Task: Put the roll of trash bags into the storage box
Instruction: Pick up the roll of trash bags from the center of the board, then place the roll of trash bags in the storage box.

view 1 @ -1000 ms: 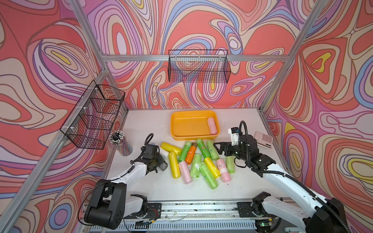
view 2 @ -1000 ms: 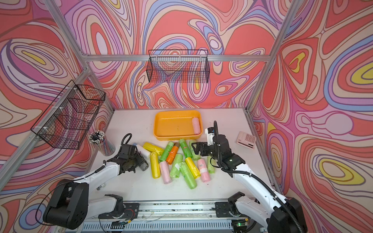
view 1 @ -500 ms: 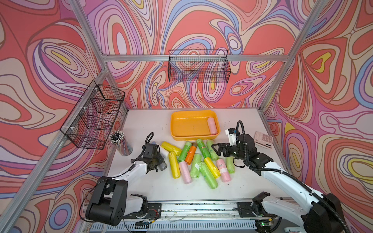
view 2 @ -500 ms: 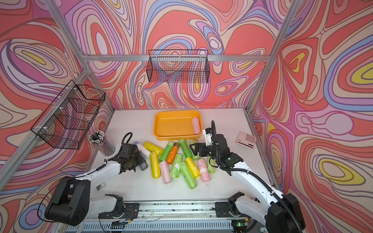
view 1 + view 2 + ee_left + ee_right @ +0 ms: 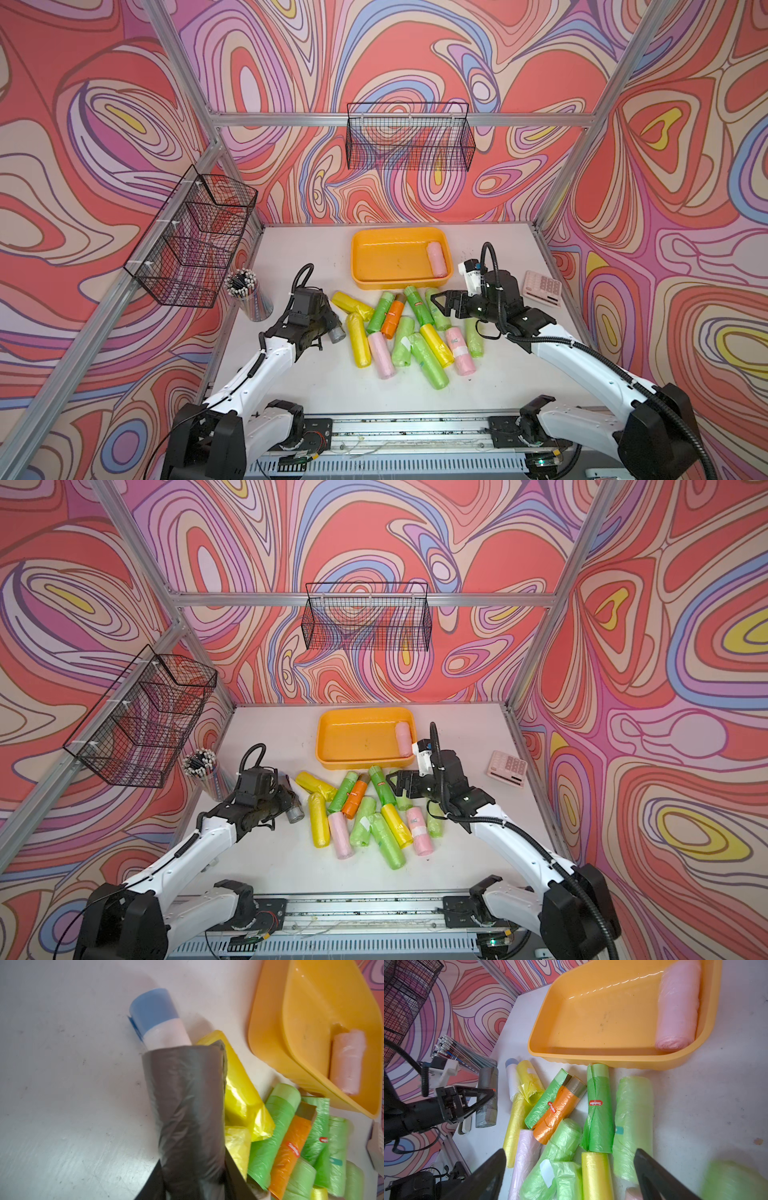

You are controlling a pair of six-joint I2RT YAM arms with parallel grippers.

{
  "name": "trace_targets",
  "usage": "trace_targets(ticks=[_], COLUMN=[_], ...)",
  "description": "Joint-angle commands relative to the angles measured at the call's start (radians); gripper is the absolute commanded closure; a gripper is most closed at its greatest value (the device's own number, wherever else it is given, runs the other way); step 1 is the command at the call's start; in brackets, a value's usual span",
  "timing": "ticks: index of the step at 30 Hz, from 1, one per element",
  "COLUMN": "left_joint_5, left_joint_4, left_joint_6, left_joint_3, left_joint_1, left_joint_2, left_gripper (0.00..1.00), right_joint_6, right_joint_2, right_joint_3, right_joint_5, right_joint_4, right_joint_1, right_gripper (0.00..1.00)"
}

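Note:
My left gripper point(image 5: 325, 327) point(image 5: 192, 1185) is shut on a dark grey roll of trash bags point(image 5: 335, 332) point(image 5: 294, 811) point(image 5: 187, 1105) point(image 5: 486, 1097), low at the left edge of the pile. I cannot tell whether the roll touches the table. The orange-yellow storage box point(image 5: 390, 262) point(image 5: 357, 739) point(image 5: 602, 1012) stands behind the pile, and a pink roll point(image 5: 436, 259) point(image 5: 677, 1005) lies at its right end. My right gripper point(image 5: 441, 300) point(image 5: 569, 1167) hangs open over the right part of the pile, holding nothing.
Several green, yellow, pink and orange rolls point(image 5: 407, 332) lie heaped mid-table. A blue-and-white roll point(image 5: 158, 1020) lies beside the grey one. A pencil cup point(image 5: 249, 293) stands at the left and a pink calculator point(image 5: 542, 288) at the right. Wire baskets point(image 5: 409, 137) point(image 5: 195, 237) hang on the walls.
The left gripper's jaws have closed onto the grey roll. The right gripper, still open, has drifted slightly left over the pile.

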Motion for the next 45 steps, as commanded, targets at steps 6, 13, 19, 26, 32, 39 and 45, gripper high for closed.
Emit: trace_targets(ticks=[6,13,19,26,32,39,45], left_joint_5=[-0.017,0.031,0.090,0.092,0.094,0.085,0.075], left_joint_4=[-0.017,0.048,0.101,0.125,0.123,0.125,0.096], left_joint_6=[0.036,0.045,0.037,0.032,0.052,0.076,0.110], left_joint_3=[0.108,0.120,0.138,0.187,0.256,0.392,0.551], left_joint_1=[-0.113,-0.126,-0.140,-0.184,-0.222,-0.272,-0.300], left_joint_2=[0.001,0.054,0.098,0.121,0.160,0.279,0.413], left_gripper=[0.79,0.82,0.83,0.84,0.87,0.88,0.88], right_joint_6=[0.082,0.133,0.146,0.168,0.176,0.179,0.205], right_joint_2=[0.042,0.066,0.061,0.057,0.028,-0.016,-0.041], right_joint_3=[0.038,0.042,0.041,0.031,0.008,-0.020,-0.064], right_joint_5=[0.002,0.031,0.051,0.060,0.075,0.083,0.098], right_joint_4=[0.025,0.043,0.066,0.061,0.052,0.037,0.057], right_joint_1=[0.004,0.006,0.006,0.005,0.005,0.005,0.005], right_gripper=[0.02,0.03,0.03,0.03,0.03,0.03,0.03])
